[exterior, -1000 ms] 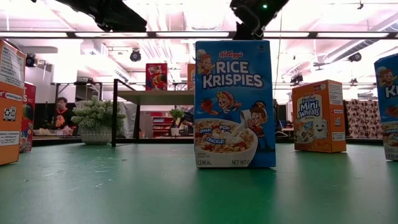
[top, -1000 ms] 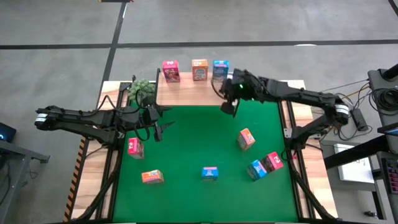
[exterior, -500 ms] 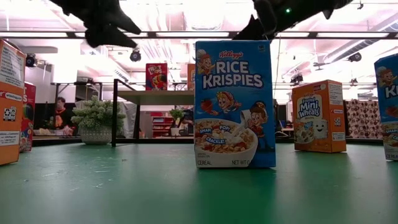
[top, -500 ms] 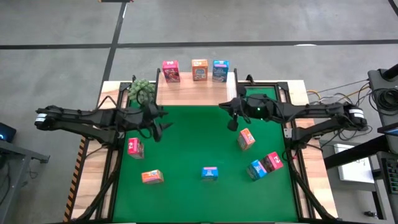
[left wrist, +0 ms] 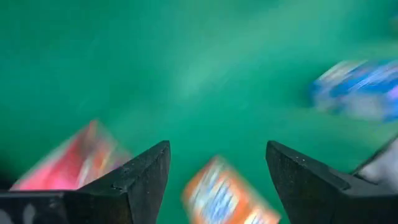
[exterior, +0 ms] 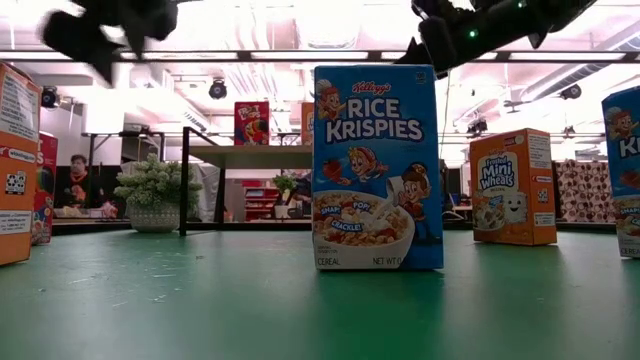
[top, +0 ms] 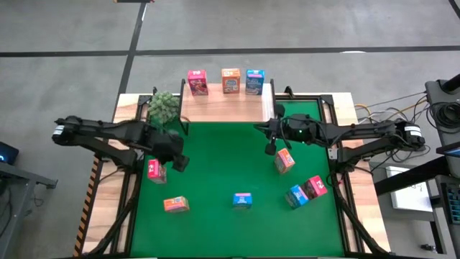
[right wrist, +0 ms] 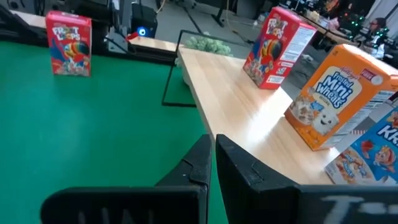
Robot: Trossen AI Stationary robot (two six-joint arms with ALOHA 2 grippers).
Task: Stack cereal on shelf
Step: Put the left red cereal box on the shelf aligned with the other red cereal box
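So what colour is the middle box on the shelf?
Orange, the middle box on the shelf; right wrist view shows it best.

The left wrist view is smeared by motion: a red box (left wrist: 68,158), an orange box (left wrist: 227,196) and a blue box (left wrist: 360,93) show only as blurs. In the low view, the far-left orange box (exterior: 18,165) and far-right blue box (exterior: 625,170) are cut off.

Pale wood shelf (right wrist: 249,118) (smooth), matt green mat (top: 230,169).
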